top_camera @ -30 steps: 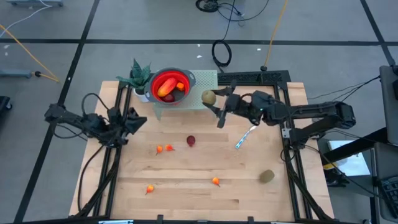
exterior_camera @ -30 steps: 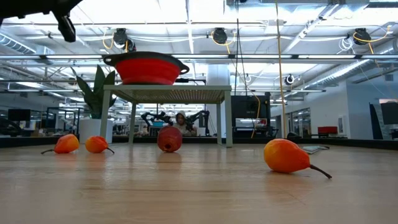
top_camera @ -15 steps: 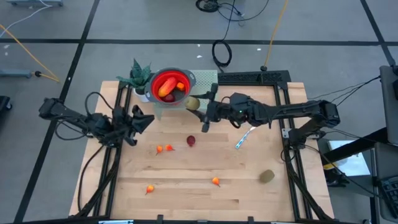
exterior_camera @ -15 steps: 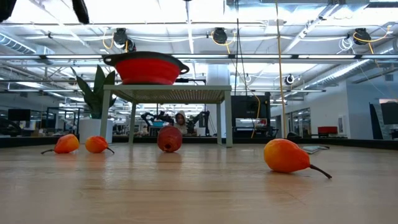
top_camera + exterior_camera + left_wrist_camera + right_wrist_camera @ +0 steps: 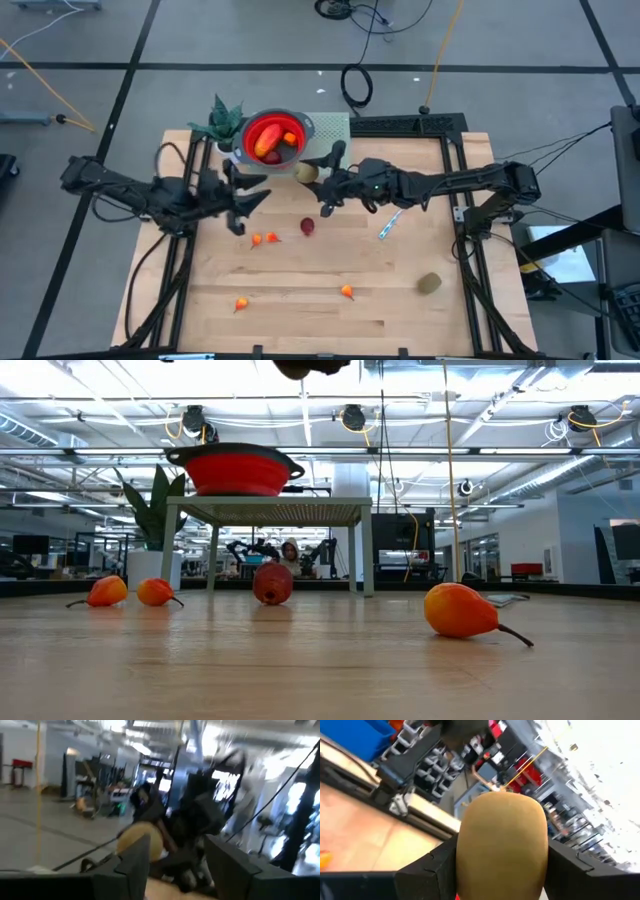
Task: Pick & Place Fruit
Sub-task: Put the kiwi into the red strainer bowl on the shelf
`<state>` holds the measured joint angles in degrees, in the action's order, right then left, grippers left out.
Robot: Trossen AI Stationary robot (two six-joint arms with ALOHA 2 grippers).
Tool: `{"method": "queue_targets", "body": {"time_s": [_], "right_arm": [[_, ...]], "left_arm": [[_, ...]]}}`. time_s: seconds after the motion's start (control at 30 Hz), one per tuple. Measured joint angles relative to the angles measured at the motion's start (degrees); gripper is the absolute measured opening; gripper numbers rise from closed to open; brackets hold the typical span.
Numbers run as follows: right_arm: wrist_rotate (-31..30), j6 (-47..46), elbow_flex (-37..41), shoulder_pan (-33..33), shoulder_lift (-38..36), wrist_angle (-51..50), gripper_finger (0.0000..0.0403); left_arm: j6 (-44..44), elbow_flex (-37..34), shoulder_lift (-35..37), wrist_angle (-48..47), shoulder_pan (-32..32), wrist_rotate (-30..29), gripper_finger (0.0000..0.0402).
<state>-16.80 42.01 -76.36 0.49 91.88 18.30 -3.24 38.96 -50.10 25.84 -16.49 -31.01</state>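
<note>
Pinching a brownish-green oval fruit (image 5: 502, 845), the right gripper (image 5: 316, 180); left gripper (image 5: 243, 208) spread.

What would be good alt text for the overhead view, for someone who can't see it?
From above, the right hand holds a brownish-green fruit beside a red bowl on a raised stand. The left hand reaches over the wooden table, where small orange pieces and a dark red fruit lie.
</note>
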Motion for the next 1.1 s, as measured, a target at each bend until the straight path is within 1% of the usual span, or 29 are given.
{"method": "queue_targets", "body": {"time_s": [0.17, 0.3, 0.53, 0.63, 0.8, 1.1], "right_arm": [[-2.45, 1.45, 0.05, 0.39, 0.52, -0.67, 0.021], [-2.8, 3.03, 0.03, 0.55, 0.24, -0.56, 0.021], [-3.07, 5.37, 0.03, 0.76, 0.29, -1.66, 0.021], [-3.27, 5.41, 0.06, 0.74, 0.32, -2.65, 0.021], [-4.14, 5.3, 0.14, 0.66, 0.32, -4.18, 0.021], [-3.91, 5.41, 0.12, 0.81, 0.37, -6.38, 0.021]], "left_arm": [[0.13, 6.4, -5.33, -7.84, 2.44, -0.11, 0.0222], [0.1, 9.93, -9.15, -12.36, 4.52, -0.11, 0.0237], [0.0, 14.01, -14.56, -14.22, 7.84, 2.7, 0.0252], [-0.31, 15.15, -16.6, -14.23, 9.03, 3.67, 0.0258], [-1.29, 15.56, -18.68, -14.2, 10.83, 3.46, 0.0268], [-1.68, 15.48, -19.05, -17.3, 12.35, 4.28, 0.0269]]}}
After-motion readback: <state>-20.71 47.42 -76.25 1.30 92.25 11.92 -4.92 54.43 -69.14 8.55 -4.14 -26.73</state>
